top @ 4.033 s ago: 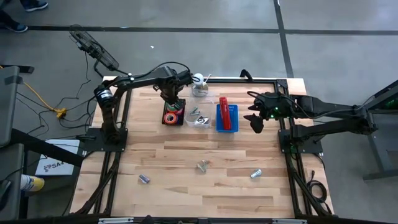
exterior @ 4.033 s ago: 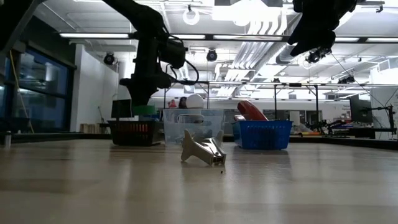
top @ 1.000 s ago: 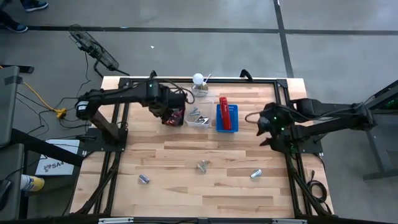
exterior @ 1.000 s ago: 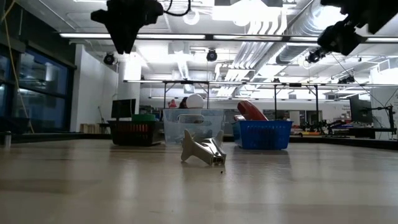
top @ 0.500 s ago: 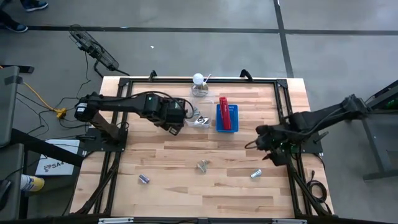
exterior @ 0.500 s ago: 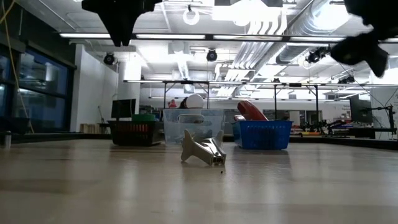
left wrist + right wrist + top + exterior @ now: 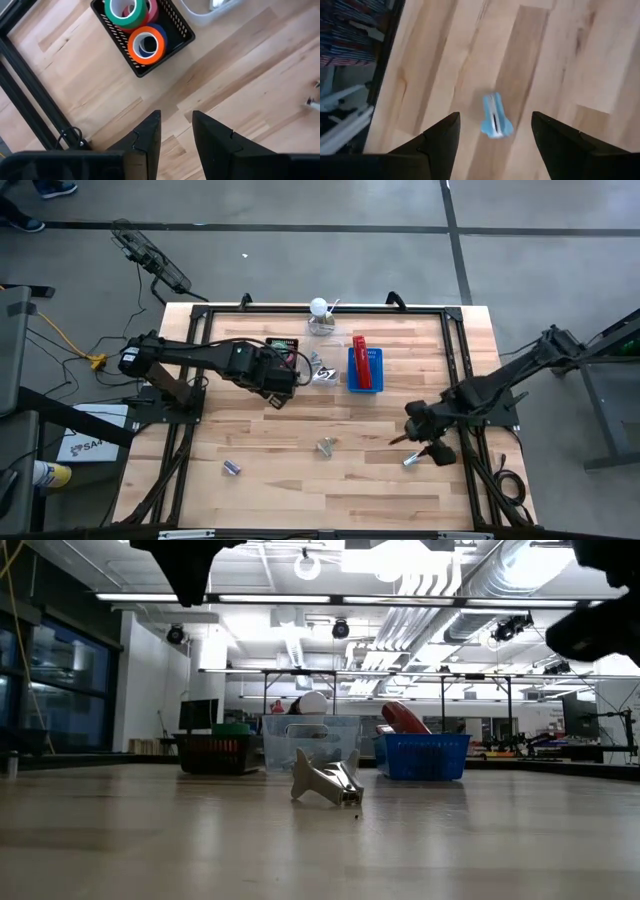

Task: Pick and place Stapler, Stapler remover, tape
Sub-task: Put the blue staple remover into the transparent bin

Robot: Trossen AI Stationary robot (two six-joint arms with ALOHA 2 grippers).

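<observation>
The red stapler (image 7: 361, 360) lies in the blue tray (image 7: 374, 372) at the table's far side. Tape rolls, green (image 7: 126, 11) and orange (image 7: 146, 44) among them, lie flat in the black basket (image 7: 176, 31). My left gripper (image 7: 176, 131) hangs over bare wood just near of the basket, its fingers a little apart with nothing between them. A pale blue stapler remover (image 7: 495, 117) lies on the table at the near right. My right gripper (image 7: 495, 116) hovers open above it, a finger on either side, touching nothing.
A clear bin (image 7: 322, 370) holding metal stapler removers stands between basket and blue tray. Two more stapler removers lie loose on the wood, mid-table (image 7: 325, 446) and near left (image 7: 232, 467). A white object (image 7: 320, 310) stands at the far edge.
My left gripper has drifted from over the black basket toward the table's near edge, fingers parting a little. My right gripper has swung from beside the blue tray toward the near edge and sunk, tipping further down, until it hangs over the stapler remover at the near right.
</observation>
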